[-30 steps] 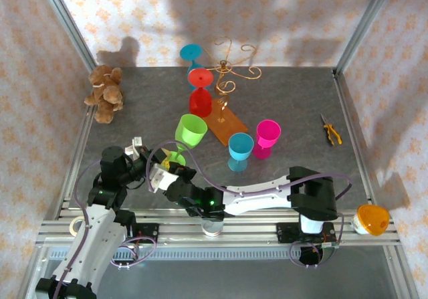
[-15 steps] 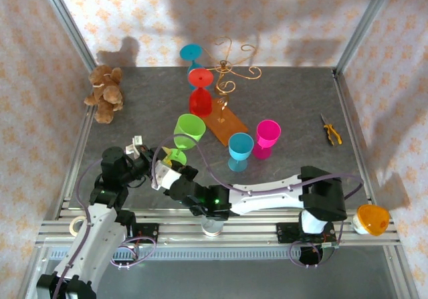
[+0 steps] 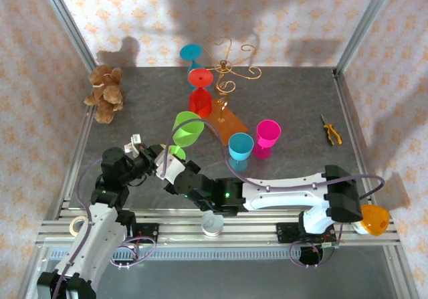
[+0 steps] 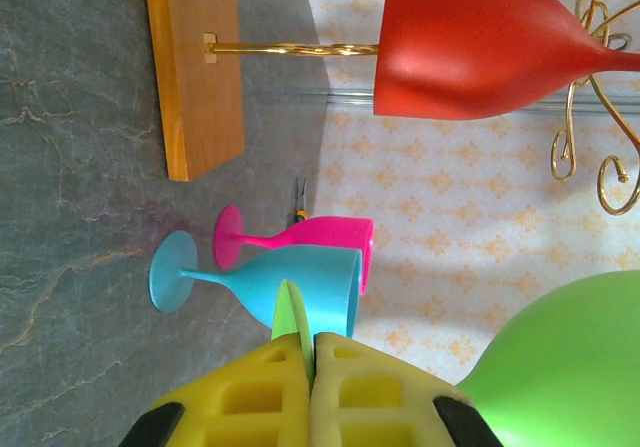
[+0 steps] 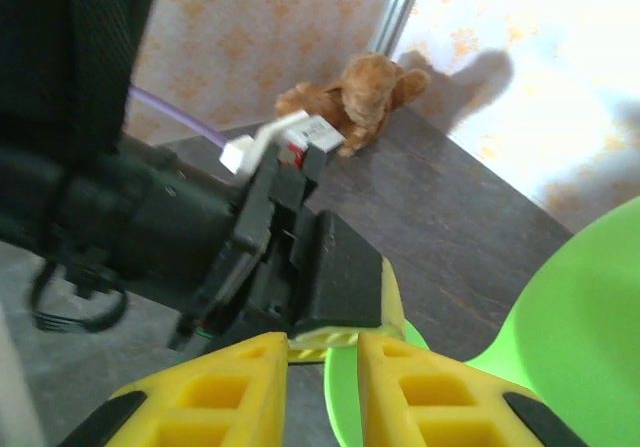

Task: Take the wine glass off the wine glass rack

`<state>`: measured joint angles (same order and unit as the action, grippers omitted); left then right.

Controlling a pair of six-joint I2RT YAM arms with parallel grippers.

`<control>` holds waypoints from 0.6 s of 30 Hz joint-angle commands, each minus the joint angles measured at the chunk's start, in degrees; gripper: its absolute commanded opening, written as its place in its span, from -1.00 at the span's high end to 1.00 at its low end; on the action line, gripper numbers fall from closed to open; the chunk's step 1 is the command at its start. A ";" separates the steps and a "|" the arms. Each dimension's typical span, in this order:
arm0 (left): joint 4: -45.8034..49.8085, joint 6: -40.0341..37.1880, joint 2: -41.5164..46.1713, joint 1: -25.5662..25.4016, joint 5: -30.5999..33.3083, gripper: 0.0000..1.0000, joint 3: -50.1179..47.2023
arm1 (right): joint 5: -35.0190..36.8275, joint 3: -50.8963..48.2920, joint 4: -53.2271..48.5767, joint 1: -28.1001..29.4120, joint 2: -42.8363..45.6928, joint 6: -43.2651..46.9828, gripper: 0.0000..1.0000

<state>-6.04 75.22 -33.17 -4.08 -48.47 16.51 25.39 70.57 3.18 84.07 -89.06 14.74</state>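
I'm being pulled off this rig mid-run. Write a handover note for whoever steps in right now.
Grippers: the left gripper is shut on the foot of the green wine glass. The right gripper is opening, clear of that glass's stem.
Things: the wine glass rack stands at the back of the table, with a red glass hanging upside down on it. A blue glass and a pink glass stand upright beside its base.
Done: the green wine glass is off the rack.
Left: probably set it down and release.
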 commanded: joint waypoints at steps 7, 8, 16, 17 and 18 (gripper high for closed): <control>-7.83 -0.22 -0.67 0.30 0.70 1.00 -2.29 | -10.26 25.34 -34.60 -1.08 0.84 -18.08 0.28; -7.52 -0.68 -0.59 0.23 0.58 1.00 -2.40 | -12.14 27.65 -36.93 -1.93 0.51 -19.43 0.19; -7.60 -2.86 1.07 0.28 -0.14 1.00 -3.64 | -14.17 39.80 -49.79 -7.62 -0.86 -21.49 -0.21; -7.77 -3.06 1.23 0.23 -0.22 1.00 -3.84 | -15.11 41.25 -51.39 -8.91 -1.49 -21.94 -0.27; -8.11 -3.06 1.35 0.23 -0.38 1.00 -4.14 | -16.16 42.54 -53.05 -10.09 -2.24 -22.27 -0.33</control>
<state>-11.05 74.13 -32.75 -4.08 -48.16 13.28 11.92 110.21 -41.21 76.36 -89.19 -5.32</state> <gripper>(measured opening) 0.049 0.650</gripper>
